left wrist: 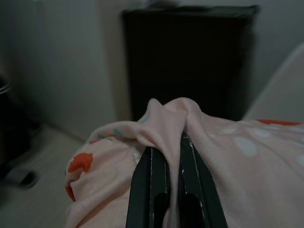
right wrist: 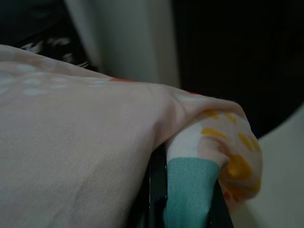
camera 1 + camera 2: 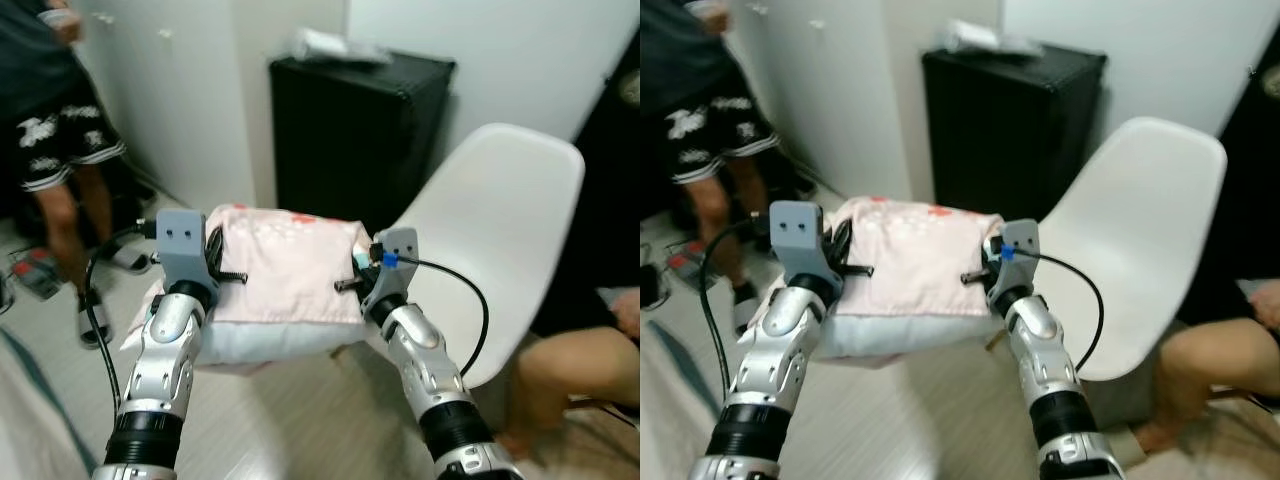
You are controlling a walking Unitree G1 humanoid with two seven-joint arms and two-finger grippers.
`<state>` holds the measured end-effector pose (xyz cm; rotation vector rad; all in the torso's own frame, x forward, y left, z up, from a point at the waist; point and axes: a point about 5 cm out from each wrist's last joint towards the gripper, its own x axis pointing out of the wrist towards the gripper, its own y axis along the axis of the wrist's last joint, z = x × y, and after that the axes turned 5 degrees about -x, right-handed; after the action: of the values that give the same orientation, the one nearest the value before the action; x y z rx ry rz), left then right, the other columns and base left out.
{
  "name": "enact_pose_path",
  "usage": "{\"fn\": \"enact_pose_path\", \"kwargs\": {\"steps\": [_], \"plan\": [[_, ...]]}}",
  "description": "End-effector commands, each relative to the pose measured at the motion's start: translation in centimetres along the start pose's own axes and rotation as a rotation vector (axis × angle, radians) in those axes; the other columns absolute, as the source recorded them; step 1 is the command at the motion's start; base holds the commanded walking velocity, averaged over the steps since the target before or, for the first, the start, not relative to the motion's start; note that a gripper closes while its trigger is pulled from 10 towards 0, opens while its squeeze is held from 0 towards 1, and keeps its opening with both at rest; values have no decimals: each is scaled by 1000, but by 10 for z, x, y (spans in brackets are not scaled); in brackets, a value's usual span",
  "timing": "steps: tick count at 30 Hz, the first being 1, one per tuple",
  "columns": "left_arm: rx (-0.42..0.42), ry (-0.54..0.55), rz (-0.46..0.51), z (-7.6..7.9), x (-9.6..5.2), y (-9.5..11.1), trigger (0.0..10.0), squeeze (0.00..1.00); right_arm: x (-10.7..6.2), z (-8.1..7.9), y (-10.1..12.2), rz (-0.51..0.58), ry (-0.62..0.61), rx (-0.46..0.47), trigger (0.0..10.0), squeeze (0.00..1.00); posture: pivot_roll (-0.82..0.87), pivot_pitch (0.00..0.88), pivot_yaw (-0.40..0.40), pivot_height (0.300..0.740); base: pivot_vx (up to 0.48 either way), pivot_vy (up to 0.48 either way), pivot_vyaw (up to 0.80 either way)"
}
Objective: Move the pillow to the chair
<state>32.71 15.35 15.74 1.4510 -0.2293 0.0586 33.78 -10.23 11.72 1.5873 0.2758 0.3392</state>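
So you've got the white chair (image 3: 505,215) sitting at about 3 o'clock in the head view, shell turned toward you, with the black cabinet (image 3: 355,125) up at 12 behind it against the pale wall. A person in dark patterned shorts (image 3: 60,140) stands at 10 o'clock, and someone's bare knee (image 3: 560,375) pokes in around 4. Dead centre is the pink pillow (image 3: 285,285), held up off the floor between your two arms, its right edge just beside the chair's seat, though I can't tell if it's touching. Your left gripper (image 1: 170,156) is at 9 o'clock on the pillow, fingers pinched onto a fold of the pink cover. Your right gripper (image 2: 183,190) is at 3 o'clock on it, clamped on the corner with the teal and yellow print, fabric bunched between the fingers.
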Motion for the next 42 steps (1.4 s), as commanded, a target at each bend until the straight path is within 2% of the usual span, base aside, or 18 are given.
{"fn": "enact_pose_path", "kwargs": {"steps": [1, 16, 42], "plan": [[10, -86, 40, 17, 4, 10, 10000, 0, 7, -12, 18, 85, 50, -26, 10000, 0, 19, 58, 45, 740, 0, 0, -800], [6, -57, 45, 13, 2, 10, 10000, 0, 12, -12, 21, 80, 68, -30, 10000, 0, 22, 52, 12, 740, 0, 0, -800], [-3, -51, 48, 15, 2, 9, 10000, 0, 13, -9, 23, 81, 69, -31, 10000, 0, 13, 49, 9, 740, 0, 0, -800]]}}
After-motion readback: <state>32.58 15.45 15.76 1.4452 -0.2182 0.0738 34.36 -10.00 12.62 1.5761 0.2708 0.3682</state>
